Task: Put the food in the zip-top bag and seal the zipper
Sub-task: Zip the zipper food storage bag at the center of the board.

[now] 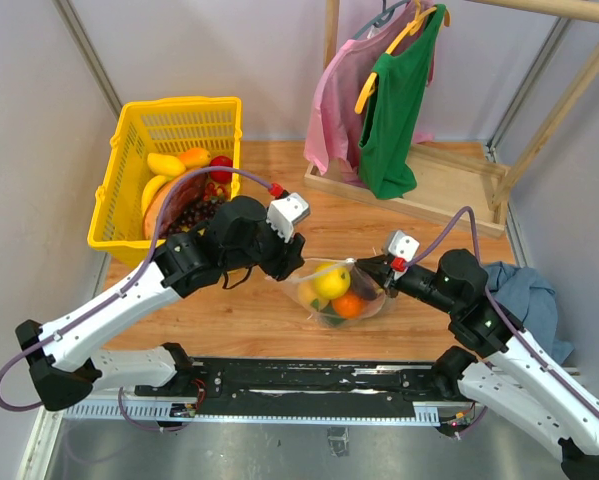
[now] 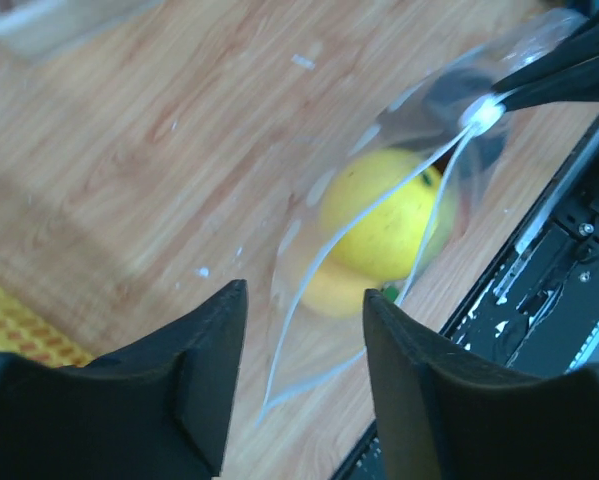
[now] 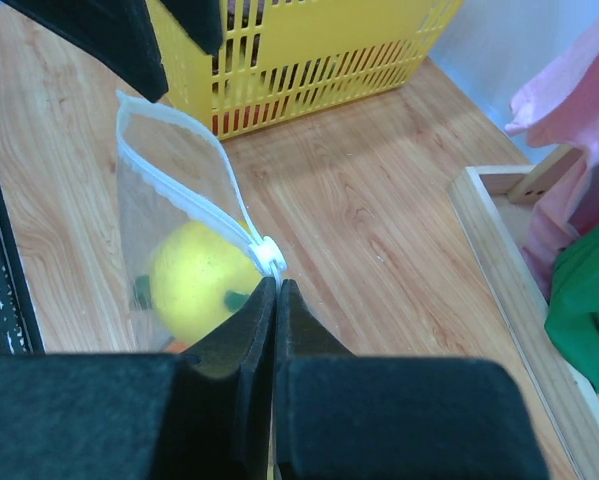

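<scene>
Several fruits, lemon (image 1: pixel 331 281) and orange (image 1: pixel 348 304) among them, inside bag (image 1: pixel 364 300) on table (image 1: pixel 229 310). More fruit in basket (image 1: pixel 169 113). Right claw (image 3: pixel 276 290) pinched tight on zipper (image 3: pixel 179 175); left claw (image 2: pixel 304 295) parted, straddling its other end.

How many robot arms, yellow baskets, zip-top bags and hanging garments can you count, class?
Robot arms: 2 (left arm, right arm)
Yellow basket: 1
Zip-top bag: 1
Hanging garments: 2 (pink garment, green garment)
Total: 6
</scene>
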Motion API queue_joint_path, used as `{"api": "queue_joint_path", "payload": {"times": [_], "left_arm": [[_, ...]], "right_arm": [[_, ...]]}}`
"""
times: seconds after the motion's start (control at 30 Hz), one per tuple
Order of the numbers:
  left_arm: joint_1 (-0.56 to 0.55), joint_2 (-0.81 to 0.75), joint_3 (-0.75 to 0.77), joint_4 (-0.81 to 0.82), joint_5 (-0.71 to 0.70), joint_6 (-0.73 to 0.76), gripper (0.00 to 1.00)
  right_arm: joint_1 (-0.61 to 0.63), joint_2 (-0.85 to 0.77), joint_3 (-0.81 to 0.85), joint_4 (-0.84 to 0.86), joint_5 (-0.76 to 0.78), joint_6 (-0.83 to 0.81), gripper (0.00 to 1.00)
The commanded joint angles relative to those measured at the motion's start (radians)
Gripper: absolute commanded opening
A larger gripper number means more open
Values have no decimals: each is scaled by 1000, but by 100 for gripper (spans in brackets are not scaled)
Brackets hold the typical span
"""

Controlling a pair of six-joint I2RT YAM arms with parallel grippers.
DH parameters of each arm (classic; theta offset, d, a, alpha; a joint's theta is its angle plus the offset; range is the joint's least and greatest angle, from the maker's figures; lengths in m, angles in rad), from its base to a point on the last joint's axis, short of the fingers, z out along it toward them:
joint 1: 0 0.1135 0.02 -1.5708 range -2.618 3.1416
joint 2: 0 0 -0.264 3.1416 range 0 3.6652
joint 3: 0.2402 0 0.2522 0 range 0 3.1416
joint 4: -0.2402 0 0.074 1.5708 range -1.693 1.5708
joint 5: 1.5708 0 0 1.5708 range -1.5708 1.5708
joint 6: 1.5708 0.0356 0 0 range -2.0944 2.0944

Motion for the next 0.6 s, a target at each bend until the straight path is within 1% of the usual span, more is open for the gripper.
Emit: {"api": "queue_joint_path", "payload": {"times": [0.0,0.1,0.23,0.3,0.4,0.57], "left_arm": [[-2,24,22,166,159,118,57],[-2,46,17,234,246,169,60],[-4,81,27,291,379,222,62],[-5,99,27,308,422,252,62],[-7,136,24,316,456,294,62],[-10,210,48,297,489,323,59]], "right_arm": [[-9,7,59,-3,-77,-36,1],[-9,16,73,-10,-87,-45,1],[-9,23,88,-13,-93,-55,1],[-10,28,94,-17,-96,-60,1],[-9,33,99,-18,-108,-60,1],[-9,31,99,-17,-117,-61,1]]}}
